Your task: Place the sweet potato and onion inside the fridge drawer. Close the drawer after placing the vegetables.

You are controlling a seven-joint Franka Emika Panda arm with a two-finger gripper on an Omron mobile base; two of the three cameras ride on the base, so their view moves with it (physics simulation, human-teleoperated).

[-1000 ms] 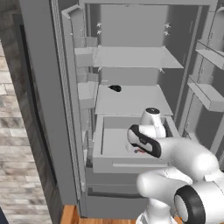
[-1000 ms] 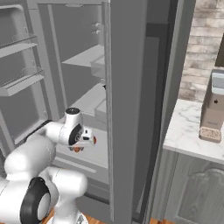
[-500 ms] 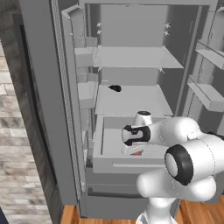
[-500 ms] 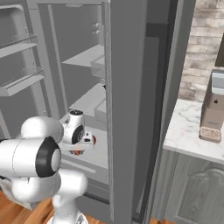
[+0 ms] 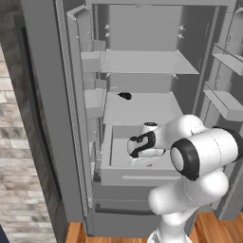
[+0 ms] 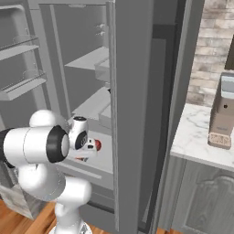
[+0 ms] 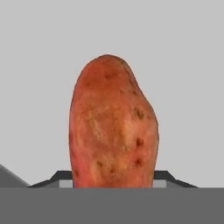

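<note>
One lumpy, speckled sweet potato (image 7: 113,124), smooth grey fridge drawer (image 5: 137,178)

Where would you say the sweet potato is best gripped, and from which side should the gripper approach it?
Probably across the middle of the sweet potato, where it is broadest, with a finger on each long flank. It lies lengthways along the hand view against the plain grey drawer floor, so coming straight along that view suits it; its tapered top end would likely slip.

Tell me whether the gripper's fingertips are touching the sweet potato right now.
Cannot tell. In the hand view the sweet potato rises between the two dark fingertips, its sides covering their inner edges, so neither contact nor a gap shows plainly.
</note>
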